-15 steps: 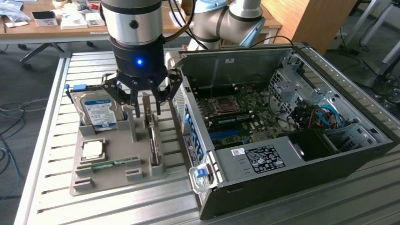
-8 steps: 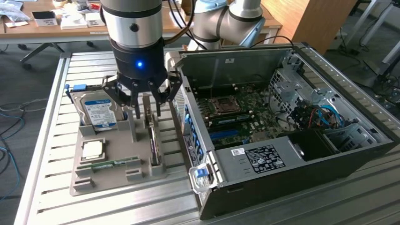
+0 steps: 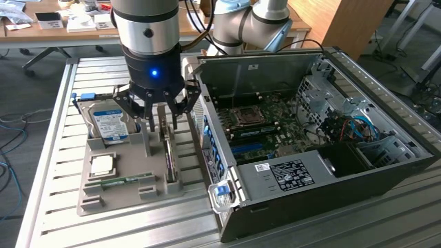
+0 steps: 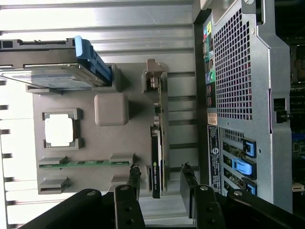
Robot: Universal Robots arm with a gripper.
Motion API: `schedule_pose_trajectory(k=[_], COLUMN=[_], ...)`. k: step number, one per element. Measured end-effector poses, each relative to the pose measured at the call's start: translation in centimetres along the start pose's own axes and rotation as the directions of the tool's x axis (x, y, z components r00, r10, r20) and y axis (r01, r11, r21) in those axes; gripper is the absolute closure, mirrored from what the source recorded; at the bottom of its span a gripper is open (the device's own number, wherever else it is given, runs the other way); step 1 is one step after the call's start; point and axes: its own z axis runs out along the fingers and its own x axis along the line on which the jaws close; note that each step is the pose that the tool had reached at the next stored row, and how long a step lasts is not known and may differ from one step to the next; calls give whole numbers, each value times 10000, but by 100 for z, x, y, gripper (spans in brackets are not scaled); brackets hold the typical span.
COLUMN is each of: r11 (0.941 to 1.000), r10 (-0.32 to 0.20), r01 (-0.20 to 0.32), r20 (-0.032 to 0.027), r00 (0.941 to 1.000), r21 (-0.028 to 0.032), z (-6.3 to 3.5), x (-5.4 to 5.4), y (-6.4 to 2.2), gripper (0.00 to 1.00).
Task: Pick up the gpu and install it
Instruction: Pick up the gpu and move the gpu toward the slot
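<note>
The gpu (image 3: 169, 160) stands on its long edge in a slot of the grey parts holder (image 3: 93, 202), just beside the open computer case. My gripper (image 3: 160, 123) hangs straight above the card's near end, open, one finger on each side of it. In the wrist view the gpu (image 4: 158, 143) runs as a thin dark strip with its metal bracket at one end. My gripper (image 4: 161, 183) straddles the card's other end, and a gap shows between each of the fingertips (image 4: 135, 177) and the card. Nothing is held.
The holder (image 4: 95, 143) also carries a silver hard drive (image 3: 109, 124), a square processor (image 3: 103, 165) and a green memory stick (image 3: 127, 180). The open computer case (image 3: 331, 175) shows its motherboard (image 3: 265, 119). Blue latches mark the rear expansion slots (image 4: 242, 164).
</note>
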Motion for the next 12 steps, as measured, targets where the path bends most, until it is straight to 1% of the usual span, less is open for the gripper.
schedule_pose_trajectory(k=[8, 12], r11=[10000, 10000], r10=[0, 0], r01=[0, 0], r20=[-1, 0], r00=[10000, 10000], r21=[0, 0], z=[1, 35], x=[0, 1], y=[0, -2], gripper=[53, 53])
